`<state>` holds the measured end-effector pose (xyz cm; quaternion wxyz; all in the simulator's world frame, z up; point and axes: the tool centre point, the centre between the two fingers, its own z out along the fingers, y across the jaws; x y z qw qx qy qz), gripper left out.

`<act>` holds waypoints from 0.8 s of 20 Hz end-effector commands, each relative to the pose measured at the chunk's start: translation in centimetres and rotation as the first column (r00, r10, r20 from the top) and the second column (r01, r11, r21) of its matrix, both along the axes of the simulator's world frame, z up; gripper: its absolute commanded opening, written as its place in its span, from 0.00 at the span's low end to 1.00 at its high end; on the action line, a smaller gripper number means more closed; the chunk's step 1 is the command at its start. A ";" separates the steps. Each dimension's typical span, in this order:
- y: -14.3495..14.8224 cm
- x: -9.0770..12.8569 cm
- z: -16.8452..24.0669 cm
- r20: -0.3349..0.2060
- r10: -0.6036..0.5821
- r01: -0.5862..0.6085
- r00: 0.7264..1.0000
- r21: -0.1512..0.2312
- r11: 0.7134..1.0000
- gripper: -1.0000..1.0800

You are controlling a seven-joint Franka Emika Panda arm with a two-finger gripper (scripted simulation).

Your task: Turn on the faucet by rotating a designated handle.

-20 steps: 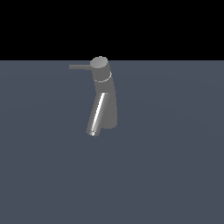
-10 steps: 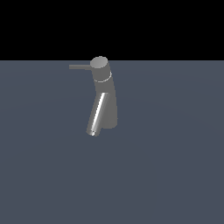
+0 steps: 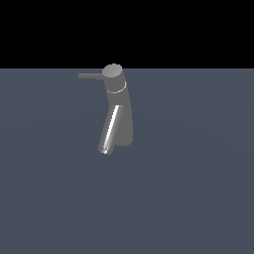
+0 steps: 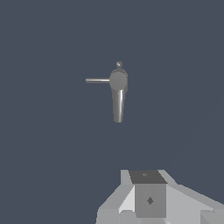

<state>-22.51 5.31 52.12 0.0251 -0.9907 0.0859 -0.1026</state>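
The faucet (image 3: 119, 111) stands upright on the dark grey floor, a tapered dark grey body with a round cap (image 3: 113, 71) on top. Its shiny spout tube (image 3: 110, 130) slants down toward the front. The handle (image 3: 90, 76), a thin grey rod, sticks out level from the cap toward the exterior view's left. The wrist view looks down on the faucet (image 4: 118, 87) and handle (image 4: 97, 80) from well above. Part of my gripper (image 4: 148, 197) shows at that picture's edge, far from the faucet and touching nothing. Whether its fingers are open or shut is unclear. No arm appears in the exterior view.
A flat dark grey surface (image 3: 198, 188) stretches around the faucet, with a black background behind it. No other objects show.
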 end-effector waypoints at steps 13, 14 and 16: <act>8.2 5.0 1.2 0.172 -0.382 0.355 0.908 0.165 0.920 0.00; 8.7 5.5 1.0 0.177 -0.407 0.378 0.896 0.178 0.909 0.00; 9.6 6.5 0.6 0.186 -0.458 0.421 0.869 0.205 0.883 0.00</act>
